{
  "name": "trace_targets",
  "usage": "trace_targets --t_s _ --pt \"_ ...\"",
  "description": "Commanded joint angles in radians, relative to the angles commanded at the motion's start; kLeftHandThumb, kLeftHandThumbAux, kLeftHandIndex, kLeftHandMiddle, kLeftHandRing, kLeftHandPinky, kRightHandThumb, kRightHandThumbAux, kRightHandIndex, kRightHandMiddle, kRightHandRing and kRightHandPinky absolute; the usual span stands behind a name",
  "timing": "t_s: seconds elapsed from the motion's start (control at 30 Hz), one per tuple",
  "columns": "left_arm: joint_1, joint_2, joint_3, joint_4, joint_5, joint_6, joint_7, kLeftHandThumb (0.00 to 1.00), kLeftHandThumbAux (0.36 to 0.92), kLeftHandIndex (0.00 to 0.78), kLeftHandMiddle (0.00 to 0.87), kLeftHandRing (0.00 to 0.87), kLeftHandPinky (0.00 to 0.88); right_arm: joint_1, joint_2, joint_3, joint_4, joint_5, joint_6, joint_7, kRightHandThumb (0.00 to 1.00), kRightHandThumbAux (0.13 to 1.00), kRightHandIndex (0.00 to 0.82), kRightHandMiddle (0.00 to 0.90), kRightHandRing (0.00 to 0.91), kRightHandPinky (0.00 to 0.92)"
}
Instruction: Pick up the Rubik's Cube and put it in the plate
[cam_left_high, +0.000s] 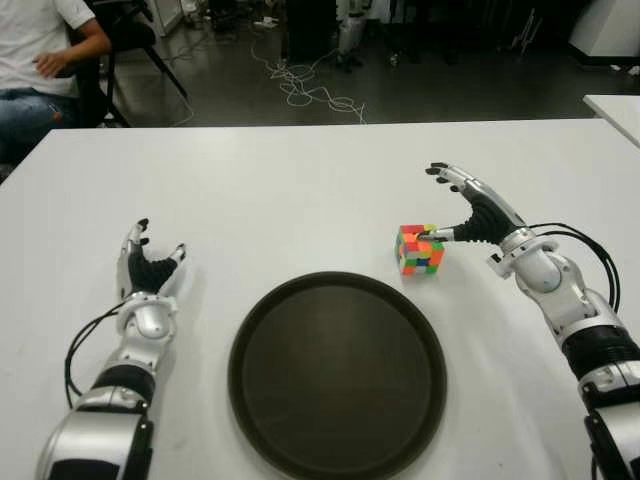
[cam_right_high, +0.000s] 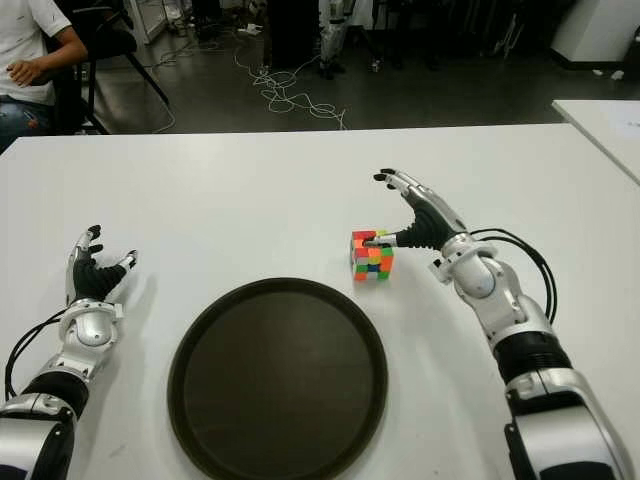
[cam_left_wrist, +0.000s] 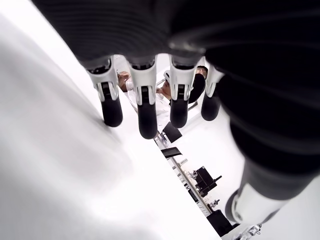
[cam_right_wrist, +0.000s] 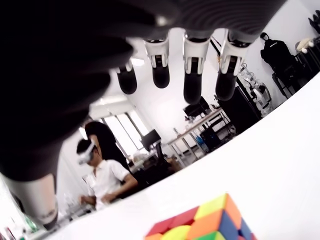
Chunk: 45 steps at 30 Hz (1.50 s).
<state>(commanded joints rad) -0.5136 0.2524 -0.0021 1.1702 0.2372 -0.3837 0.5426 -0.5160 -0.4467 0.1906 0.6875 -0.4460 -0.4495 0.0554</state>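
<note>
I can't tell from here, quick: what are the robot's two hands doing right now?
Left hand: open, holding nothing.
Right hand: open, thumb tip at the Rubik's Cube, not gripping it.

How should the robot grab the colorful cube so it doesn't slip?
Best guess: pinch the Rubik's Cube across two opposite flat side faces. It sits on the white table, just beyond the plate. The right hand is open right beside it with its thumb at the cube's top edge, so coming from that right side looks easiest.
</note>
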Motion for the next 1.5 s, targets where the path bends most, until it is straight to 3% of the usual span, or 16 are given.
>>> trace_targets --t_s 0.43,0.7,0.83,0.97,1.07,1.2,1.27,1.37,1.5 --pt "0.002 0.002 -0.009 -0.003 0.012 -0.001 0.009 0.148 0.737 0.089 0.133 0.132 0.127 0.014 -0.026 0.033 -0.113 -0.032 0.136 0.09 0.0 0.65 0.046 0.086 0.111 0.114" --pt "0.005 0.001 -0.007 -0.007 0.004 -0.016 -0.001 0.154 0.731 0.092 0.147 0.153 0.166 0.005 -0.045 0.061 -0.142 -0.044 0.176 0.155 0.0 0.684 0.041 0.067 0.122 0.145" --pt "0.005 0.0 -0.008 -0.009 0.005 -0.013 -0.001 0.153 0.737 0.092 0.145 0.159 0.194 -0.006 -0.052 0.078 -0.148 -0.05 0.196 0.206 0.0 0.692 0.025 0.062 0.152 0.272" --pt "0.004 0.0 -0.009 -0.011 0.006 -0.002 -0.002 0.139 0.732 0.087 0.142 0.147 0.15 -0.016 -0.053 0.092 -0.148 -0.055 0.211 0.236 0.0 0.7 0.014 0.079 0.303 0.428" --pt "0.002 0.002 -0.012 -0.011 0.011 0.007 0.001 0.134 0.731 0.088 0.144 0.145 0.148 -0.019 -0.05 0.097 -0.151 -0.059 0.217 0.246 0.0 0.712 0.005 0.095 0.416 0.497" --pt "0.0 0.004 -0.017 -0.007 0.016 0.01 0.006 0.138 0.734 0.093 0.149 0.153 0.168 -0.016 -0.044 0.097 -0.159 -0.059 0.228 0.25 0.0 0.741 0.001 0.099 0.471 0.471" --pt "0.0 0.005 -0.019 -0.006 0.017 0.01 0.009 0.148 0.734 0.097 0.149 0.157 0.176 -0.014 -0.041 0.096 -0.163 -0.058 0.235 0.251 0.0 0.761 0.005 0.087 0.33 0.289" --pt "0.001 0.005 -0.02 -0.006 0.017 0.006 0.01 0.154 0.733 0.099 0.149 0.157 0.172 -0.011 -0.038 0.095 -0.168 -0.052 0.234 0.251 0.0 0.768 0.009 0.079 0.211 0.204" --pt "0.002 0.003 -0.018 -0.008 0.014 0.001 0.013 0.156 0.731 0.099 0.147 0.145 0.132 -0.011 -0.026 0.097 -0.169 -0.048 0.24 0.251 0.0 0.748 0.017 0.076 0.136 0.113"
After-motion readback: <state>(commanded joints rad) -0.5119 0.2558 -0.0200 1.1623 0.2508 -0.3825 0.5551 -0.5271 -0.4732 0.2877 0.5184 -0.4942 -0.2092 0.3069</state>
